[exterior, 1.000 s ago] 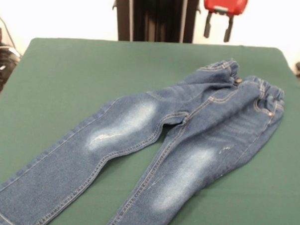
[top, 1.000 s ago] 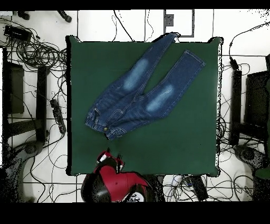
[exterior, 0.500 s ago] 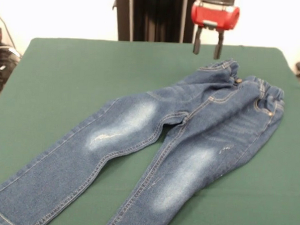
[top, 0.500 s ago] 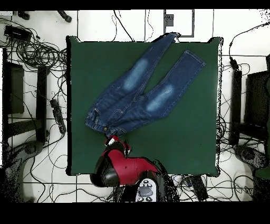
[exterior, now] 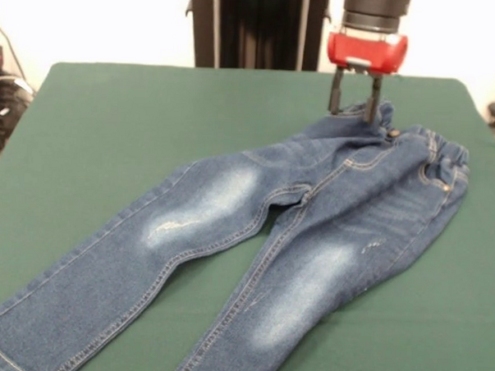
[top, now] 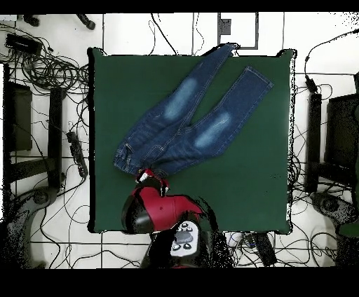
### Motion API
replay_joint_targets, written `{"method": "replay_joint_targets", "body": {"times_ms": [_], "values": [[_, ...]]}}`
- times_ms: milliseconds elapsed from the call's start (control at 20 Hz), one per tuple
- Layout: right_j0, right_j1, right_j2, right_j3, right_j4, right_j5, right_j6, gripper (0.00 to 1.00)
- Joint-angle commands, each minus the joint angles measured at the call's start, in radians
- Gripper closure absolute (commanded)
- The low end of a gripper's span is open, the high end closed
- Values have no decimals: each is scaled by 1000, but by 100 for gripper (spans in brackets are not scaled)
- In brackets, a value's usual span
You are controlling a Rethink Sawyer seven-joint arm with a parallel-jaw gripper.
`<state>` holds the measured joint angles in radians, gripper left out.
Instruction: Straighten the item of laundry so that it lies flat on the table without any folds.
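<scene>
A pair of blue jeans (exterior: 253, 235) lies on the dark green table (exterior: 110, 122), with faded whitish patches on both thighs. The waistband is bunched at the right and both legs run down to the left front edge. In the overhead view the jeans (top: 189, 119) stretch diagonally, with one leg end hanging past the top table edge (top: 259, 54). My gripper (exterior: 352, 114) hangs open over the waistband's far corner, its two dark fingers (exterior: 336, 95) straddling the folded denim there. In the overhead view the gripper (top: 153, 178) sits at the waistband's lower edge.
Cables and black equipment lie on the floor around the table (top: 42, 70). A black pedestal column (exterior: 254, 26) stands behind the far edge. Bare green felt (exterior: 119, 114) stretches left of the jeans and beyond them on the right (top: 238, 182).
My gripper has come down and forward from near the table's far edge to the waistband's corner. The jeans have not moved.
</scene>
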<state>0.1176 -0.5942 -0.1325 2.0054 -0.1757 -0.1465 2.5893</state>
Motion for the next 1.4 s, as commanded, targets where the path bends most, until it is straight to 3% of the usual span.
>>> {"method": "replay_joint_targets", "body": {"times_ms": [50, 350, 900, 950, 1400], "values": [[75, 100, 49, -100, 104, 91, 95, 0], [175, 257, -4, -174, 190, 110, 104, 0], [116, 240, 38, -141, 142, 97, 56, 0], [125, 241, 27, -145, 147, 97, 57, 100], [154, 243, -8, -147, 154, 76, 64, 100]]}}
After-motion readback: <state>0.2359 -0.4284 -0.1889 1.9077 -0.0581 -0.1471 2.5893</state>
